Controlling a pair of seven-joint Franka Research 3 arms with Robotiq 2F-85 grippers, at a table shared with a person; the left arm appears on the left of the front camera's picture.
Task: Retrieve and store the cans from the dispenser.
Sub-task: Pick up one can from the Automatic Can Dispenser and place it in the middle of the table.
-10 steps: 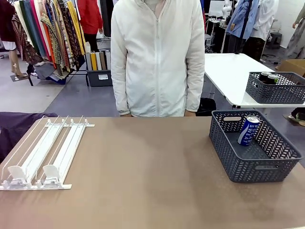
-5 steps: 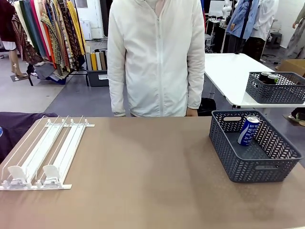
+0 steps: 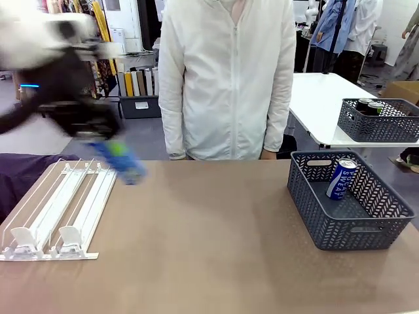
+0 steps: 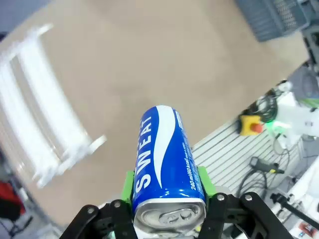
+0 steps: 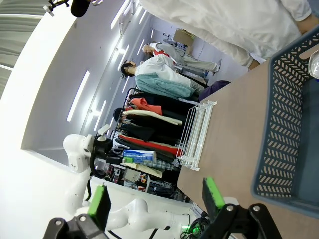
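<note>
Two blue-and-white Pocari cans: one [image 4: 164,164] in the left claw [image 4: 167,191], one [image 3: 342,178] in the grey basket [image 3: 327,219] at the table's right edge. One white dispenser [image 3: 62,209], two pusher blocks [image 3: 23,237]. One person [image 3: 226,78] at the table.

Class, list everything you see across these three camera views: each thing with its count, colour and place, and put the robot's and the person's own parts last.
Cans: two, blue and white; one clamped in the left gripper, one leaning in the near basket.
Dispenser: one, white, on the table's left side, no cans on its rails.
Near basket: one, dark grey lattice, on the table's right side.
Far basket: one, dark grey, on a white table behind, dark cans inside.
Table: one, brown.
Left gripper: black, green pads, jaws shut on the can, above the dispenser's far end.
Right gripper: jaws open, beside the near basket.
Person: white jacket, at the far side.
</note>
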